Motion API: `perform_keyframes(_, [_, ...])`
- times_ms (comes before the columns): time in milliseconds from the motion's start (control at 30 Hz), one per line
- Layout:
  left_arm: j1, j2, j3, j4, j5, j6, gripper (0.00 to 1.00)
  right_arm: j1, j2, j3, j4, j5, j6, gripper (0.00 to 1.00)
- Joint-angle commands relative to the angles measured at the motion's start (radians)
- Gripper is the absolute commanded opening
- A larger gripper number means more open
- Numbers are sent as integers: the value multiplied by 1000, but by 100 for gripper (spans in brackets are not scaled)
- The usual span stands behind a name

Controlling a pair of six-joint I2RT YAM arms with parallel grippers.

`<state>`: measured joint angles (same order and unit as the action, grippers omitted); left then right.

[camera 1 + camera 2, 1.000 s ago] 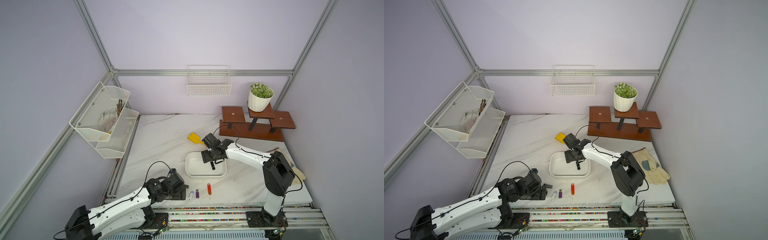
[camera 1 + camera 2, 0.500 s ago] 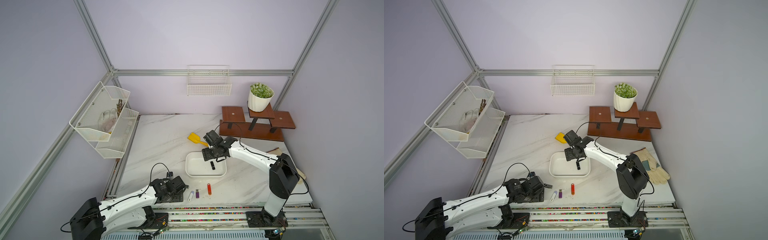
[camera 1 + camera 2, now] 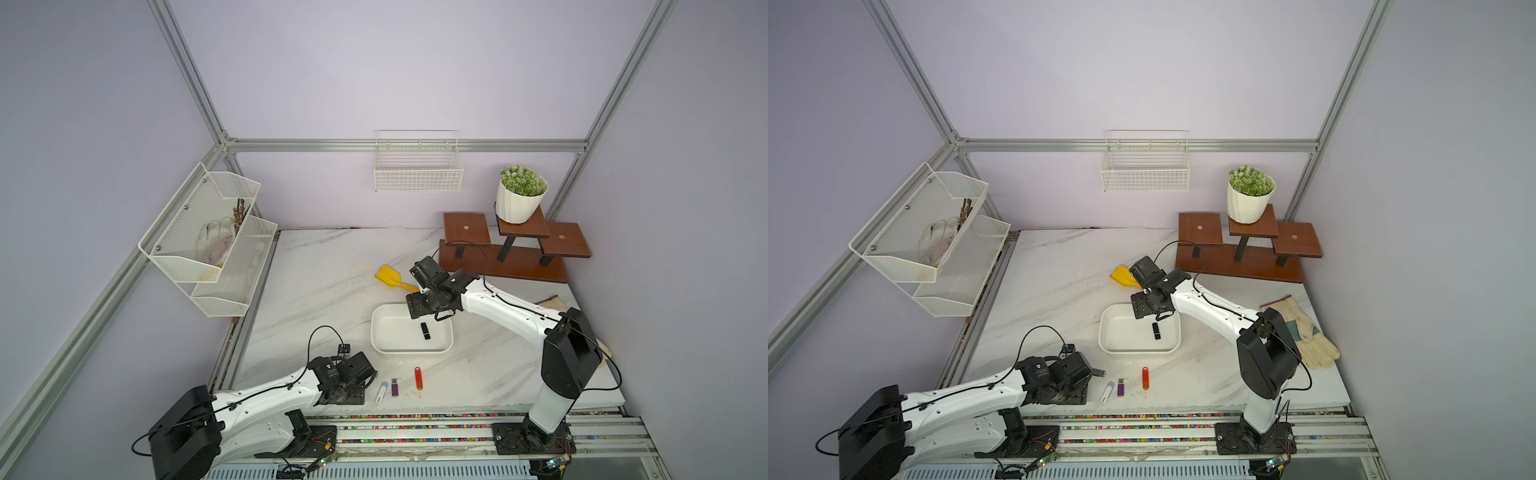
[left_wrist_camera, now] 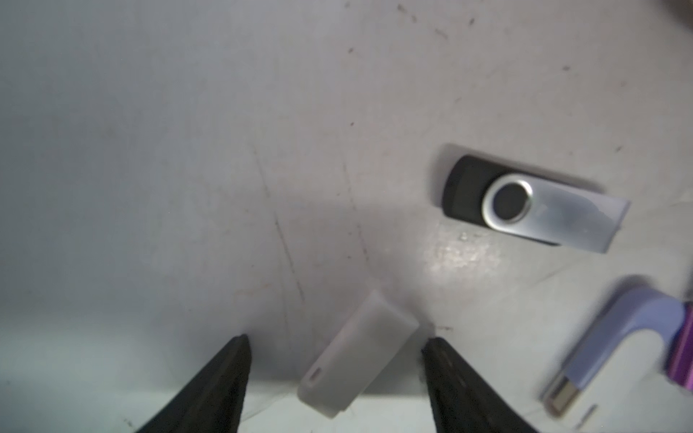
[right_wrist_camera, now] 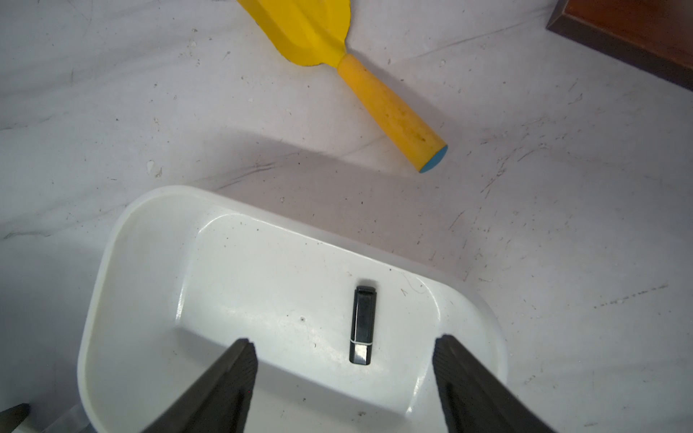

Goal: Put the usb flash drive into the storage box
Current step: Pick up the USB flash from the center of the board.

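In both top views the storage box (image 3: 392, 330) is seen just below the centre of the frame, flat on the marbled surface (image 3: 332, 270). A black flash drive (image 3: 424, 331) is laid on its floor, toward the right end, clear of the walls. The right tool (image 5: 343, 339) is held over the box's upper rim with its fingers spread wide and nothing gripped. In the right wrist view the black flash drive is framed between the two tips, untouched. A yellow scoop (image 3: 388, 275) is seen on the surface above the box.

At the lower centre of the frame the left tool (image 4: 337, 339) is set low over the surface. Its fingers are parted on either side of a white flash drive (image 4: 358, 356), which lies aslant between them with a gap on each side, so nothing is pinched. A black swivel drive (image 4: 525, 202) with a metal clip is seen near it. A lilac-and-white drive (image 3: 381, 392), a purple drive (image 3: 395, 387) and an orange drive (image 3: 418, 378) are lined up side by side below the box, just right of the left tool.
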<state>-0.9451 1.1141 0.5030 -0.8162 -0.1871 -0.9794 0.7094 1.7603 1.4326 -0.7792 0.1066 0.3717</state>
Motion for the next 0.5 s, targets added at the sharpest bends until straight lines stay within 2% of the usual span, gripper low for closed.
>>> perform_keyframes(0, [-6,54,10,38,10,38,70,-11,-39,12,-15,5,-11,80])
perform_keyframes(233, [-6,31,8,6,12,13,53,-20,-49,2,-15,7,-12,80])
perform_keyframes(467, [-6,-35,-12,-17,38,-19,53,-24,-44,5,-15,2,-17,80])
